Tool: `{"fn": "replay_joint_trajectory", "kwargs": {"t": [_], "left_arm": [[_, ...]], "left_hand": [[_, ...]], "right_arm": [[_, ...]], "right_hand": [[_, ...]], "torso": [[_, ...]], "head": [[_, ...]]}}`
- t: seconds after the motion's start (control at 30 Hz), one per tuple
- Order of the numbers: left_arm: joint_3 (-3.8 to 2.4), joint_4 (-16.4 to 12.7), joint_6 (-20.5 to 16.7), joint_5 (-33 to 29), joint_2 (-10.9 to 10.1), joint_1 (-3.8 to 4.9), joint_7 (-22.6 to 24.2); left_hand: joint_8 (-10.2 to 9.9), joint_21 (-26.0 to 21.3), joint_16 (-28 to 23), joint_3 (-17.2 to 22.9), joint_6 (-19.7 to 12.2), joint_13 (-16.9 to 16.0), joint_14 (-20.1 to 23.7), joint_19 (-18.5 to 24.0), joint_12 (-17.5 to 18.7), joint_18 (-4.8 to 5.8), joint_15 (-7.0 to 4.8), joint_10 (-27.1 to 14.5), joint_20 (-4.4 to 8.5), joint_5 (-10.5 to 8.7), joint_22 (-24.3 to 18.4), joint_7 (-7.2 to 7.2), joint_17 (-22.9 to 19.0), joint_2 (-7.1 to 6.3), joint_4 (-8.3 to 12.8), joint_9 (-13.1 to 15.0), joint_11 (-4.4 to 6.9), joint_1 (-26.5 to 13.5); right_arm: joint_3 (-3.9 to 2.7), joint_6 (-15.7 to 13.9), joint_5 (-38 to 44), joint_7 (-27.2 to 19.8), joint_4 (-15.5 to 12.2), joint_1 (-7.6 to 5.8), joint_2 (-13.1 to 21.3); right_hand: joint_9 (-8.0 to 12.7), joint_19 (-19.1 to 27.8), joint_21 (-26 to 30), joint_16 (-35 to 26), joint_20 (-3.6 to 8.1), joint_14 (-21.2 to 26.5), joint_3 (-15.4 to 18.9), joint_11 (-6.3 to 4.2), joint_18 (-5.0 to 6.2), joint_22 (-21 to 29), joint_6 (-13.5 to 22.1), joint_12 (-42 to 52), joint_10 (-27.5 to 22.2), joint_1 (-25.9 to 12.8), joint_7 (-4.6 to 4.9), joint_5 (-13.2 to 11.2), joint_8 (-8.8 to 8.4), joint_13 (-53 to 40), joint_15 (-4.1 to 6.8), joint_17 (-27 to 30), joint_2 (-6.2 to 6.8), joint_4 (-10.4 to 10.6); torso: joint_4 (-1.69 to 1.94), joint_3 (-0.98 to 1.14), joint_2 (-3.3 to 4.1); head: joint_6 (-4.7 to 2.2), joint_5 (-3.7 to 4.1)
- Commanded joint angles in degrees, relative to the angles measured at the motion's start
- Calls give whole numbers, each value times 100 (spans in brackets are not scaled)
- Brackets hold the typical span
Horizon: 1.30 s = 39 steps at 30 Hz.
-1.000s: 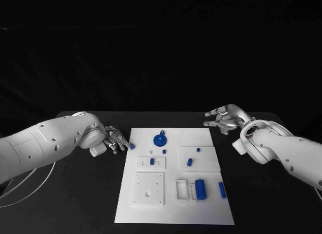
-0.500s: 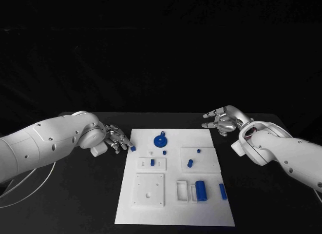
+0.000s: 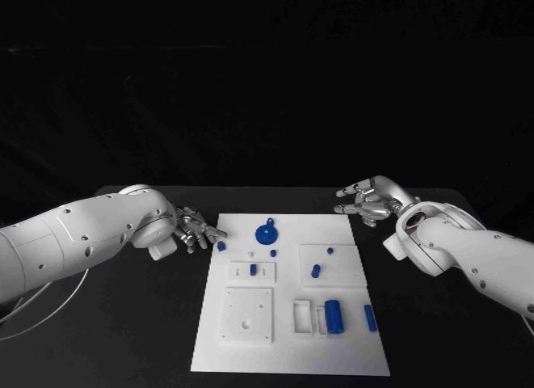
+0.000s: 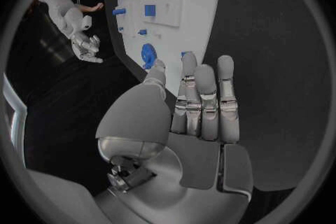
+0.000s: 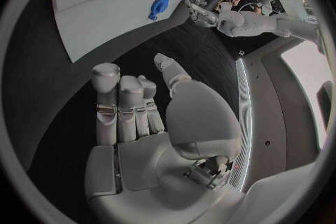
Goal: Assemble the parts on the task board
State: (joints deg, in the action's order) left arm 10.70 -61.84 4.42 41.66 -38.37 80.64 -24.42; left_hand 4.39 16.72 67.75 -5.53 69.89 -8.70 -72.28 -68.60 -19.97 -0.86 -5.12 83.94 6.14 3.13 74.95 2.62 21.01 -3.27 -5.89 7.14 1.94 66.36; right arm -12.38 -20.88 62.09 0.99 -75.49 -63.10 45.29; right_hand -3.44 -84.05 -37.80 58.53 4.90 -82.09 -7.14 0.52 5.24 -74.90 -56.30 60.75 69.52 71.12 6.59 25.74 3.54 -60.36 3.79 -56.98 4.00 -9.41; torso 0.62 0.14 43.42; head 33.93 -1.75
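Observation:
The white task board lies mid-table and carries blue parts: a round disc, a thick cylinder, a bar and several small pegs. My left hand hovers at the board's left edge with its fingers straight and its thumb apart. A tiny blue piece sits right at its fingertips; I cannot tell whether they touch it. In the left wrist view the piece shows beside a fingertip. My right hand hangs off the board's far right corner, fingers apart and holding nothing.
A raised white square plate and a small white frame stand on the board's near half. Black tabletop surrounds the board on both sides. A pale cable loops under my left arm.
My left hand has crept a little toward the board's edge, and the tiny blue piece at its fingertips sits slightly nearer me. My right hand has barely shifted.

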Motion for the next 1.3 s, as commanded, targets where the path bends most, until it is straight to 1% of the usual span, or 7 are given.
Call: {"fn": "replay_joint_trajectory", "kwargs": {"t": [0.03, 0.17, 0.23, 0.27, 0.53, 0.83, 1.3], "left_arm": [[-4, -32, -309, 893, 43, 12, -308], [-3, -32, -305, 1172, 103, 16, -497], [-3, -33, -279, 1279, 123, 17, -561], [-3, -34, -255, 1359, 134, 17, -599], [4, -1, -119, 1714, 199, 18, -715], [34, 92, 39, 1784, 363, 13, -680], [72, 163, 263, 1627, 528, -10, -563]], "left_hand": [[4, -52, -35, -142, -44, -2, -42, -53, -8, 85, 3, 71, 10, -37, 46, -8, -10, -167, -166, -16, 1, -67], [19, -106, -54, -129, -63, 6, -50, -77, 21, 86, 7, 79, 8, -36, 56, -4, -5, -420, -673, -46, -5, -68], [21, -115, -56, -129, -66, 7, -49, -79, 25, 86, 8, 80, 7, -34, 58, -3, -4, -461, -752, -50, -7, -77], [50, -177, -65, -91, -59, 7, -51, -106, 44, 86, 10, 88, 4, -35, 78, -6, 11, -538, -1027, -72, -7, 66], [179, -236, -68, -67, 5, -18, -48, -133, 24, 86, 6, 75, 2, -30, 98, -37, 26, -399, -850, -38, 2, 167], [130, -283, -86, -76, -166, -20, -27, -128, 34, 86, 26, 20, -14, -31, 103, 17, 29, -385, -750, -89, -27, 194], [117, -315, -84, -79, -213, -27, -3, -116, 23, 86, 37, -5, -26, -32, 109, 34, 46, -361, -682, -146, -39, 209]], "right_arm": [[-3, 77, 101, -50, -13, 5, -4], [-3, 82, 105, -46, -14, 6, -6], [-3, 85, 105, -45, -12, 6, -7], [-3, 88, 106, -44, -10, 6, -7], [-3, 95, 106, -39, -5, 8, -7], [-3, 98, 106, -41, 0, 18, -23], [-3, 98, 106, -44, 2, 28, -27]], "right_hand": [[-7, -176, -21, -18, 2, -32, 25, -27, 61, -444, -37, 6, -27, -45, 10, 21, -5, -6, 11, -9, 1, -5], [-6, -174, -14, -23, 1, -28, 41, -27, 61, -442, -15, -3, -33, -42, 10, 23, -7, 1, 9, -5, 5, 0], [-6, -174, -14, -23, 1, -28, 41, -27, 61, -442, -15, -3, -33, -42, 10, 23, -7, 1, 9, -5, 5, 0], [-6, -174, -14, -23, 1, -28, 41, -27, 61, -442, -15, -3, -33, -42, 10, 23, -7, 1, 9, -5, 5, 0], [-6, -174, -14, -23, 1, -28, 41, -27, 61, -442, -15, -3, -33, -42, 10, 23, -7, 1, 9, -5, 5, 0], [-6, -174, -14, -23, 1, -28, 41, -27, 61, -442, -15, -3, -33, -42, 10, 23, -7, 1, 9, -5, 5, 0], [-6, -174, -14, -23, 1, -28, 41, -27, 61, -442, -15, -3, -33, -42, 10, 23, -7, 1, 9, -5, 5, 0]], "torso": [[-4, -4, 5], [-17, 5, 5], [-17, 5, 7], [-18, 5, 7], [-8, 8, 6], [-20, 4, 9], [-6, 3, 2]], "head": [[-1, -15], [8, -22], [11, -17], [12, -14], [19, -3], [30, 5], [47, 46]]}}
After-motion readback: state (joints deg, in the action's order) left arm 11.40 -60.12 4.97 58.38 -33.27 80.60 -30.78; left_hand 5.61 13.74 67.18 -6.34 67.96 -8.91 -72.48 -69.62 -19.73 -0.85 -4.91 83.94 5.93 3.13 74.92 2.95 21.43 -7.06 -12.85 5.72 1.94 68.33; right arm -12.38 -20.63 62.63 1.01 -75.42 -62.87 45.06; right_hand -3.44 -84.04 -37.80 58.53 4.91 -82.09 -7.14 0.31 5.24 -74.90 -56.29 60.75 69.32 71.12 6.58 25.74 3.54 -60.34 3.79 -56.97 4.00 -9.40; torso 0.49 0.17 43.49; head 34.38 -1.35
